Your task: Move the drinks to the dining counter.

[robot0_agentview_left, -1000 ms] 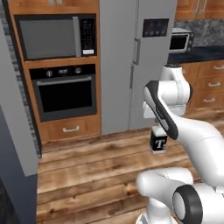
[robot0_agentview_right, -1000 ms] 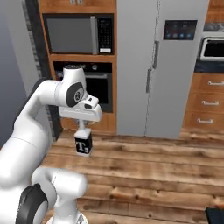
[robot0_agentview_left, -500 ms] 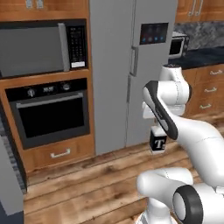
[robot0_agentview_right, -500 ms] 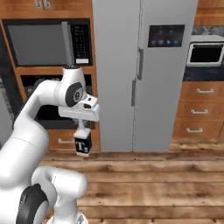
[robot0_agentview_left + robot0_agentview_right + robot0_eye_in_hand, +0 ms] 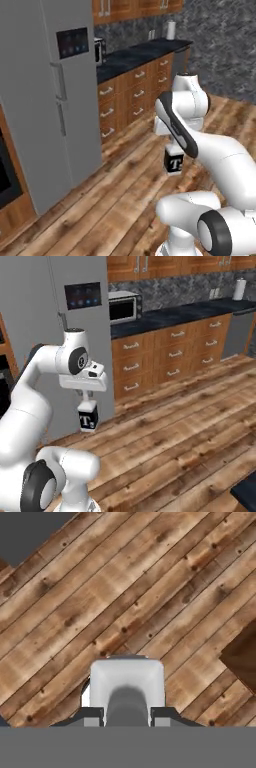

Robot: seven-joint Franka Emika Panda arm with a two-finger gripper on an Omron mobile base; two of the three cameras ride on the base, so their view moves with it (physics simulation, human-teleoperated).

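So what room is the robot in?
It looks like a kitchen. There's a tall grey fridge, a dark counter over wooden drawers, and a small oven sitting on it. The floor is wood planks.

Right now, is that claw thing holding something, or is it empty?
Tool: closed on the square bottle with the T label, carried upright in the air above the wooden floor.
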